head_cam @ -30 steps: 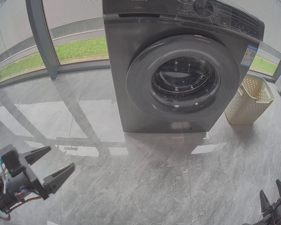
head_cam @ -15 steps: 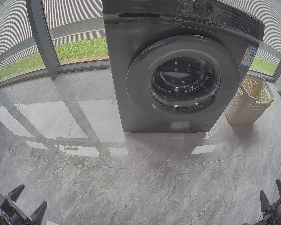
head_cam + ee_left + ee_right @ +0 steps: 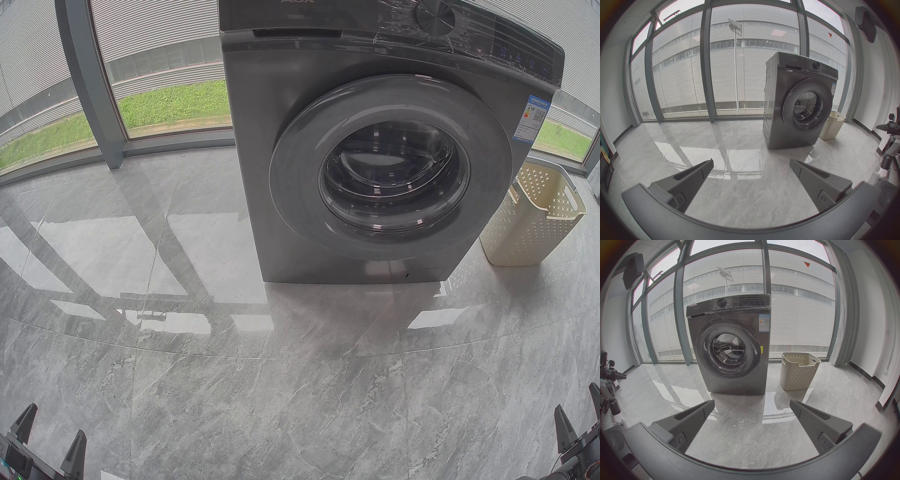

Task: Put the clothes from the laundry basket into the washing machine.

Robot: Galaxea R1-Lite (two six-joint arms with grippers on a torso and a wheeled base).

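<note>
A grey front-loading washing machine (image 3: 387, 156) stands ahead on the floor with its round door closed; it also appears in the wrist views (image 3: 800, 100) (image 3: 731, 346). To its right sits a cream perforated laundry basket (image 3: 534, 215) (image 3: 798, 369) (image 3: 832, 124); I cannot see any clothes inside it. My left gripper (image 3: 51, 434) (image 3: 751, 165) is low at the near left, open and holding nothing. My right gripper (image 3: 578, 406) (image 3: 752, 405) is low at the near right, also open with nothing in it.
Polished grey tile floor (image 3: 281, 387) stretches between me and the machine. Tall windows with dark frames (image 3: 90, 81) run behind the machine. A wall and dark baseboard (image 3: 865, 371) lie to the right of the basket.
My left gripper has dropped from mid-left down to the bottom left corner of the head view. The right gripper, machine and basket have not moved.
</note>
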